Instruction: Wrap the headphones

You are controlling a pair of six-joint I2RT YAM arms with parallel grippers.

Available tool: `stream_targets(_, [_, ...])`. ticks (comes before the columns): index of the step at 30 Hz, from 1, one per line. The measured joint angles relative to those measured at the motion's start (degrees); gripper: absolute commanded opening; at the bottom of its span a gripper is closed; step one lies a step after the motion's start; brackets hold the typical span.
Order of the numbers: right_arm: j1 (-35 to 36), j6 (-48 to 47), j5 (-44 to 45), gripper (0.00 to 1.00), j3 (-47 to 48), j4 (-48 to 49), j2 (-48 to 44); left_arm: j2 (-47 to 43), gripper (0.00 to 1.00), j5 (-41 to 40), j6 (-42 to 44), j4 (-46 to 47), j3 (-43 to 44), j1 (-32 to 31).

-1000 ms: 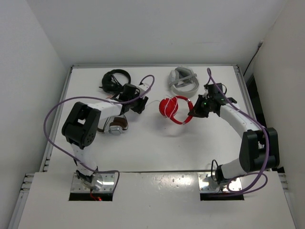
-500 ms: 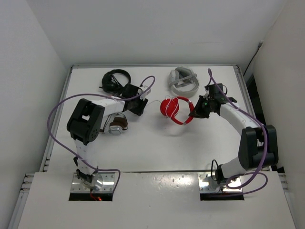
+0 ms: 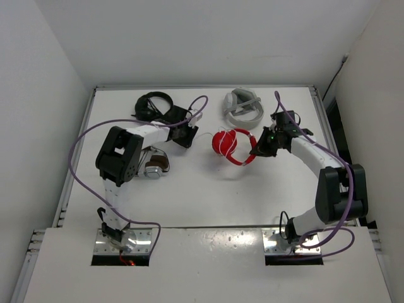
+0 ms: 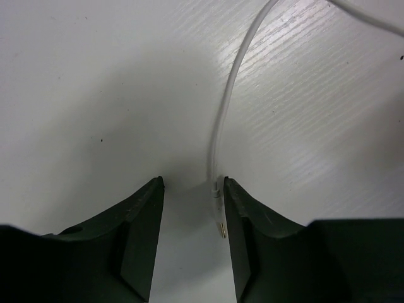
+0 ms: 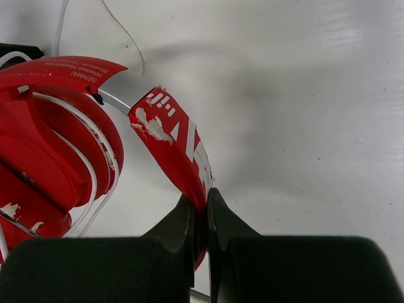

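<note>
The red headphones (image 3: pixel 230 146) are held up over the table's middle, with white cable wound round the earcups (image 5: pixel 50 164). My right gripper (image 3: pixel 257 149) is shut on the red headband (image 5: pixel 180 154), gripper point (image 5: pixel 202 205). The thin white cable (image 4: pixel 230 101) runs left to its plug (image 4: pixel 218 211). My left gripper (image 3: pixel 187 135) is open; the plug lies between the jaws, close against the right finger (image 4: pixel 246 221), gripper point (image 4: pixel 192 186). The plug rests on the table.
Black headphones (image 3: pixel 153 105) lie at the back left. Grey-white headphones (image 3: pixel 243 106) lie at the back right. Brown-and-silver headphones (image 3: pixel 154 165) sit by my left arm. The table's side rails run along both edges.
My left gripper has moved down, toward the cable's end. The right gripper and the red headphones have stayed in place.
</note>
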Motion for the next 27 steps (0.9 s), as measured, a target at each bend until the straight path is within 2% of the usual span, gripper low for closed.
stream_targets(3, [-0.04, 0.00, 0.00, 0.00, 0.00, 0.00, 0.42, 0.44, 0.42, -0.04, 0.20, -0.66, 0.74, -0.17])
stream_targets(11, [-0.74, -0.02, -0.37, 0.00, 0.00, 0.04, 0.50, -0.22, 0.42, -0.42, 0.83, -0.52, -0.44, -0.28])
stream_targets(14, [-0.74, 0.00, -0.46, 0.00, 0.00, 0.04, 0.61, -0.44, 0.36, -0.50, 0.94, -1.09, -0.66, -0.28])
stream_targets(16, [-0.74, 0.00, -0.57, 0.00, 0.00, 0.04, 0.70, -0.44, 0.26, -0.61, 1.14, -1.64, -0.59, -0.28])
stream_targets(19, [-0.74, 0.00, -0.79, 0.00, 0.00, 0.07, 1.18, -0.44, 0.25, -0.55, 1.40, -2.73, -0.20, -0.28])
stream_targets(23, [-0.74, -0.02, -0.81, 0.00, 0.00, 0.04, 1.53, -0.42, 0.17, -0.61, 2.08, -3.63, -0.02, -0.59])
stream_targets(27, [-0.74, 0.00, -0.98, 0.00, 0.00, 0.07, 1.53, -0.42, 0.00, -0.68, 2.58, -4.07, 0.04, -1.05])
